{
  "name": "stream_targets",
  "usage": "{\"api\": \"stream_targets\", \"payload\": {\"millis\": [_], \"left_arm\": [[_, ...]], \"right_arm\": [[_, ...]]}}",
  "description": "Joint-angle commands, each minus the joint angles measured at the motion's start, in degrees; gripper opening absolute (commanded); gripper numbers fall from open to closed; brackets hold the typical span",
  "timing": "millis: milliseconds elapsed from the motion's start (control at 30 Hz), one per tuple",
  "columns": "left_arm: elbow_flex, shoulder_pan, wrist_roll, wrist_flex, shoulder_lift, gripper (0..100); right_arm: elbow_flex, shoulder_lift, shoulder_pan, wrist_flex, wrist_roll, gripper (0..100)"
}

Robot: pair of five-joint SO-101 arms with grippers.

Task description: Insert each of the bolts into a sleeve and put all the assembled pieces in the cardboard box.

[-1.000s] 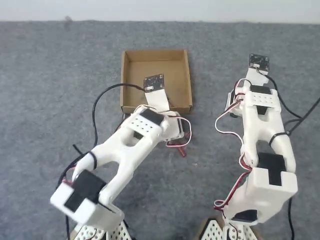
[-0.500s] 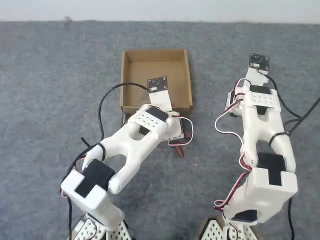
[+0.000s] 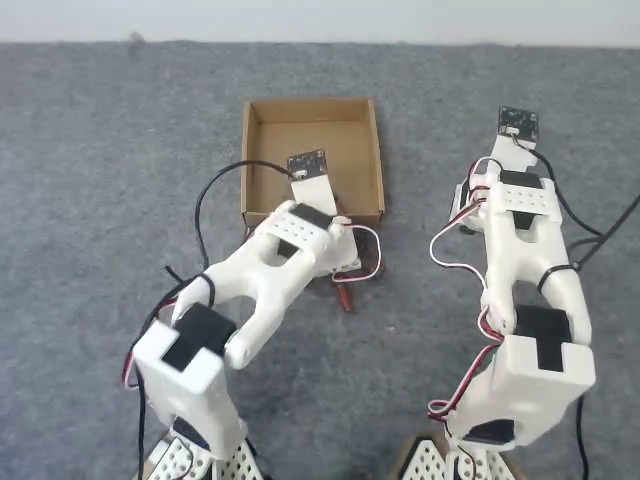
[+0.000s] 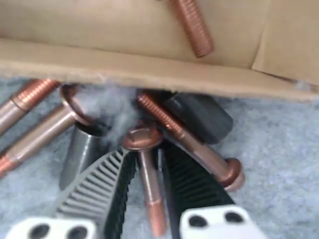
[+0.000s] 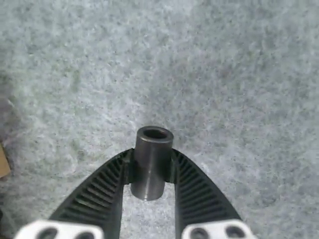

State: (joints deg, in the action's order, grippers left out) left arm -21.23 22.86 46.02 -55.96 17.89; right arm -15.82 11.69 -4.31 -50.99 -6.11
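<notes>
Left gripper [image 4: 144, 152] pinches narrow on a bolt [image 4: 149, 191], shank along the jaws, head toward the box [image 3: 378, 160] at centre frame. Right gripper [image 5: 152, 155] clamps the sleeve [image 5: 151, 172], open bore showing, well apart to the right. The bolt likely swings right.

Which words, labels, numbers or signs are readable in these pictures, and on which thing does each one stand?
None can be read.
The cardboard box is plain; the bolt in the left gripper and the sleeve in the right gripper bear no visible mark.
The small board on the left arm's wrist has tiny marks, too small to read.
</notes>
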Motion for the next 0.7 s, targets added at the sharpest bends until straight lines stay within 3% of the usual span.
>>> {"api": "stream_targets", "payload": {"millis": [0, 267, 667], "left_arm": [[5.8, -0.4, 0.1, -4.7, 3.1, 5], [5.0, 3.3, -9.6, -5.6, 2.3, 1], [-11.0, 6.2, -22.9, 2.1, -17.6, 1]], "right_arm": [[3.6, -0.7, 0.8, 0.9, 0.8, 0.7], [3.6, -0.7, 0.8, 0.9, 0.8, 0.7], [3.6, -0.7, 0.8, 0.9, 0.8, 0.7]]}}
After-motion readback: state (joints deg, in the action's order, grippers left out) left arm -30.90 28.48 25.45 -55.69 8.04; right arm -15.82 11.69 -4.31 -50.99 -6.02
